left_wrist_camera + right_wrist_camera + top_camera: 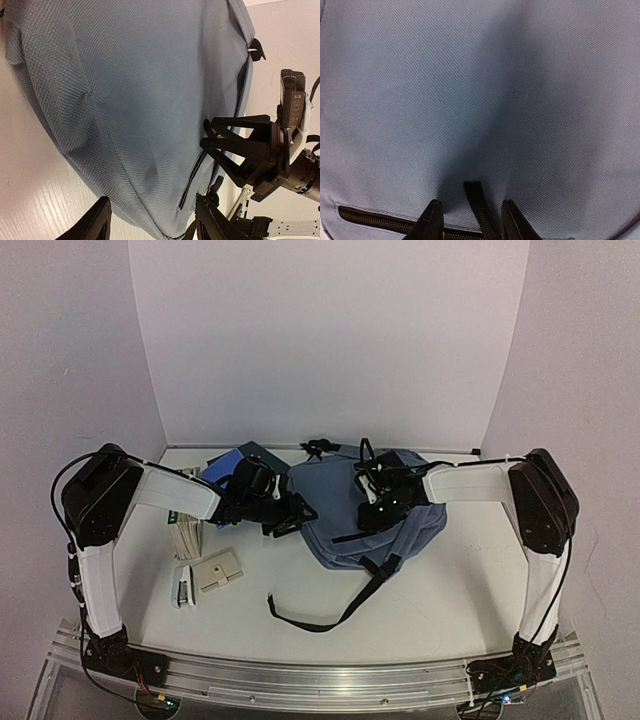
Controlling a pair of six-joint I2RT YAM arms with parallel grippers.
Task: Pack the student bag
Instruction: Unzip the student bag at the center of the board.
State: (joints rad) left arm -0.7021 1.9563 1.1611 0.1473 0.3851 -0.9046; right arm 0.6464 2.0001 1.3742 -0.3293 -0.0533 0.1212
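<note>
Student bag (pixel 345 525): lies far-centre on table (pixel 450 590). Right gripper (pixel 376 512) fingers apart astride zipper pull (pixel 476 200), nothing clamped; left gripper (pixel 298 512) fingers apart straddling bag's left edge. Risk: pinches fabric with pull, or drags unpinned bag.

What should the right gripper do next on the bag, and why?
Probably close the right gripper on the black zipper pull: the tab lies between its open fingers, not yet pinched, and the zipper on the student bag looks shut.
</note>
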